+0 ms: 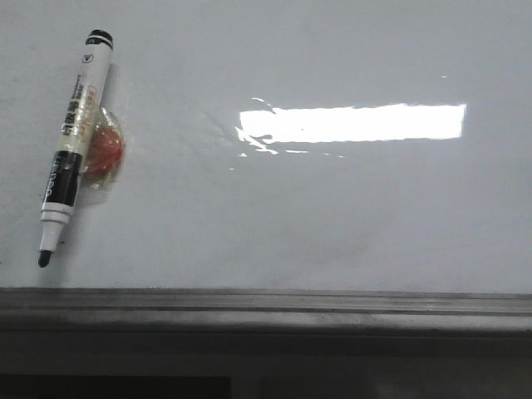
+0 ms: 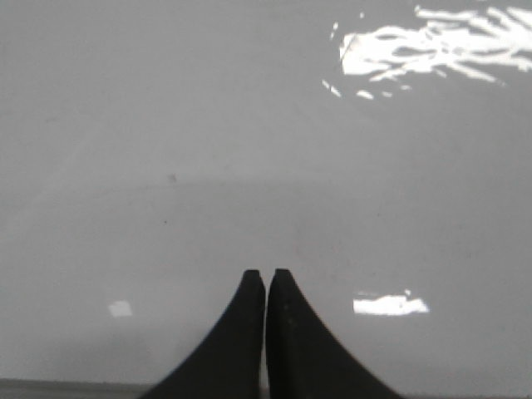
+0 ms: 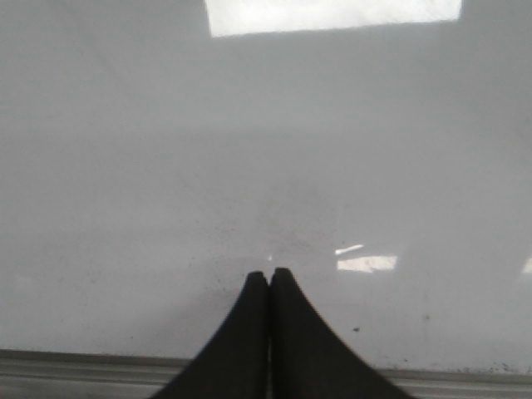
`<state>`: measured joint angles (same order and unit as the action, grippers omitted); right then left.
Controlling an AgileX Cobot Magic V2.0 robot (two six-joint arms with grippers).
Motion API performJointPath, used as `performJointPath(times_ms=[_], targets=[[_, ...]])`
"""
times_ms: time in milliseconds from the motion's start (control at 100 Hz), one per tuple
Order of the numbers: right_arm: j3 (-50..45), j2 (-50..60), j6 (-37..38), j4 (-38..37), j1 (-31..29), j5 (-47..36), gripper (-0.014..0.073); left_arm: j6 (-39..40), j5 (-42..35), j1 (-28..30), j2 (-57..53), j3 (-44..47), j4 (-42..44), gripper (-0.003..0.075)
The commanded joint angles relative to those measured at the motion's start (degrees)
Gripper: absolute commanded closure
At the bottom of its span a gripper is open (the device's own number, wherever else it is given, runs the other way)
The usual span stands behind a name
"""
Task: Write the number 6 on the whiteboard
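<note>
The whiteboard (image 1: 332,216) fills the front view, glossy white-grey, with a bright rectangular glare and a dark grey edge rail (image 1: 266,303) along the near side. No number 6 shows on it in any view. A black-and-white marker (image 1: 75,141) lies uncapped at the left, its tip toward the rail, resting on a small red object (image 1: 105,150). My left gripper (image 2: 266,273) is shut and empty over bare board (image 2: 166,166). My right gripper (image 3: 269,272) is shut and empty over bare board (image 3: 249,150) near the rail (image 3: 83,362). Neither gripper shows in the front view.
Small dark specks dot the board near the right gripper (image 3: 356,329). A glare patch lies beside the left gripper (image 2: 391,305).
</note>
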<state>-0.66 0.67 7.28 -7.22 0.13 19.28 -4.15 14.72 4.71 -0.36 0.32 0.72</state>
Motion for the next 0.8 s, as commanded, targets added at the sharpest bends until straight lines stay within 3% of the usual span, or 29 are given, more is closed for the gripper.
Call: performJointPath(times_ms=[0, 160, 310, 450, 520, 790], targets=[[-1.7, 1.0, -0.4, -1.4, 0.2, -1.1, 0.0658, 0.5, -6.9, -0.4, -1.7, 2.4, -1.9, 0.0739], [-1.7, 1.0, -0.4, -6.1, 0.2, -3.0, 0.0658, 0.5, -7.3, -0.4, -1.7, 2.4, -1.9, 0.0739], [-1.7, 1.0, -0.4, -6.2, 0.2, -12.4, 0.0658, 0.5, -7.4, -0.4, -1.7, 2.4, -1.9, 0.0739], [-1.7, 1.0, 0.7, 2.2, 0.2, -19.3, 0.0658, 0.5, -9.9, -0.4, -1.7, 2.4, -1.9, 0.0739], [-1.7, 1.0, 0.7, 7.2, 0.2, -17.8, 0.0658, 0.5, -11.1, -0.4, -1.7, 2.4, -2.3, 0.0739], [3.4, -1.1, 0.7, 9.1, 0.2, -6.3, 0.0657, 0.5, -12.3, -0.4, -0.4, -0.5, -7.0, 0.0739]])
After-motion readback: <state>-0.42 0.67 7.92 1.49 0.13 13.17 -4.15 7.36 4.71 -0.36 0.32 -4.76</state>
